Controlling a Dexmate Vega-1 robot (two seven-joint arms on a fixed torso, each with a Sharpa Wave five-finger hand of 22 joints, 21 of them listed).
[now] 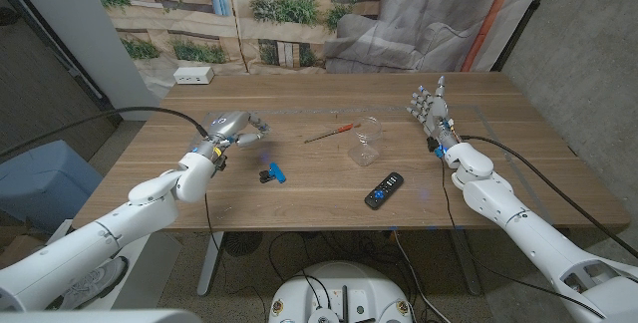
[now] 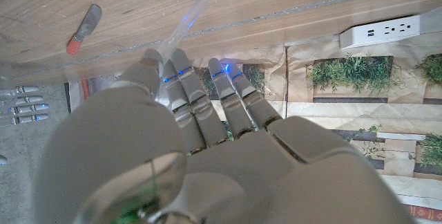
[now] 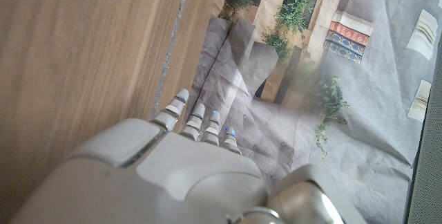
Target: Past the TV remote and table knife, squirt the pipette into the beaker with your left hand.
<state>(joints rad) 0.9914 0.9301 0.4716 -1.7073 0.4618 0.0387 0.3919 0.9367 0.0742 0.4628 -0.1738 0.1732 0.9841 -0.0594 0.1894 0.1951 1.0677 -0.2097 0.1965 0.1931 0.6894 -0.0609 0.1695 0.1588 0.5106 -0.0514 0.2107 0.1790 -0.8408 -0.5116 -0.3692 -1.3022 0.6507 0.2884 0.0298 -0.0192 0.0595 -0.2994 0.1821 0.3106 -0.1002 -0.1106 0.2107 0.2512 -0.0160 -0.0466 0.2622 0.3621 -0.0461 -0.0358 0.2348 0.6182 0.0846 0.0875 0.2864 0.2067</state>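
My left hand (image 1: 231, 129) grips the pipette (image 2: 190, 20) left of the beaker (image 1: 367, 141); right hand (image 1: 431, 110) hovers, fingers spread.

A: Head view, lighting?
B: Even, soft, moderately bright. The wooden table (image 1: 299, 178) reads evenly lit; shadows faint and short. Clear beaker (image 1: 367, 142) at centre almost vanishes against the wood, only faint highlights marking its rim.

A: Distortion?
B: Mild wide-angle bowing toward the corners.

A: Left wrist view?
B: Left hand (image 2: 186, 162) in the lower frame soft, close to the lens, pale grey, small blue lights glowing on the fingers (image 2: 181, 86). Pipette (image 2: 197, 10), upper centre, translucent and blurred.

A: Right wrist view?
B: Right hand (image 3: 179, 175) out of focus; hazy glare washes the right side.
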